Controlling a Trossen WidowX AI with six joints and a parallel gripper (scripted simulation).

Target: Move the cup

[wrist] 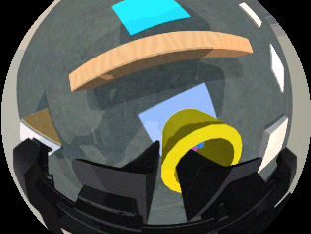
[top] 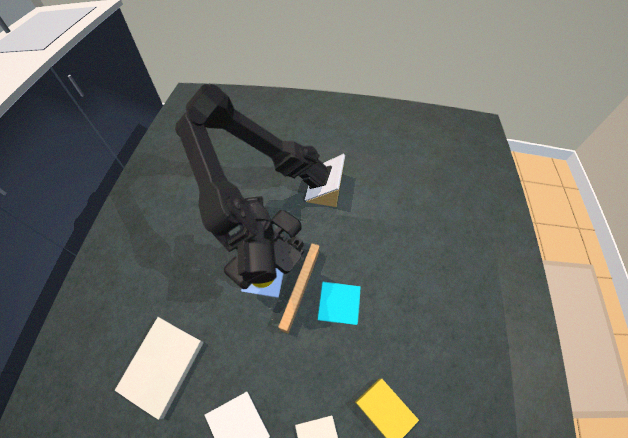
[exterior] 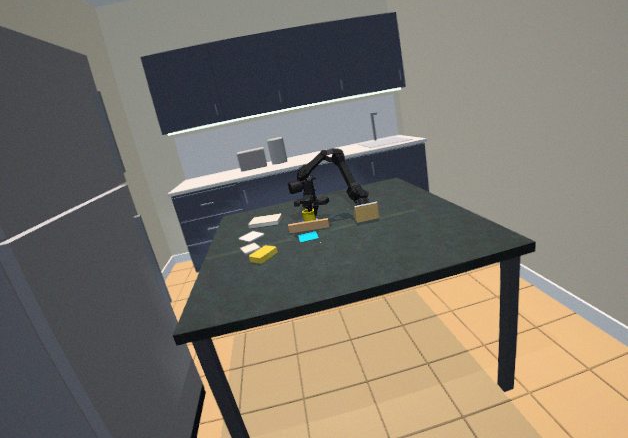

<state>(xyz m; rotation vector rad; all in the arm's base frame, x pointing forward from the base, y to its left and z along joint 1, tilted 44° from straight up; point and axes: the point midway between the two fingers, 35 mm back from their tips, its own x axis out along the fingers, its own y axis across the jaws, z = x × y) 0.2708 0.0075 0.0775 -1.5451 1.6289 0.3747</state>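
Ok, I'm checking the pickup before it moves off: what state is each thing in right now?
hand: shut on the cup's wall, one finger inside, one outside.
cup: over the pale blue pad, marbles inside; lifted or not, cannot tell.
pale blue pad: partly hidden by the cup.
cyan pad: nothing on it.
wooden bar: flat, between the pads.

Matt yellow cup [wrist: 192, 148], wood-look bar [wrist: 158, 58], mottled dark tabletop [top: 431, 250]

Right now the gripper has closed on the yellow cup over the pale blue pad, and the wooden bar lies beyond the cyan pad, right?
Not quite: the wooden bar lies between the pale blue pad and the cyan pad, as the top view shows. The gripper has closed on the yellow cup.
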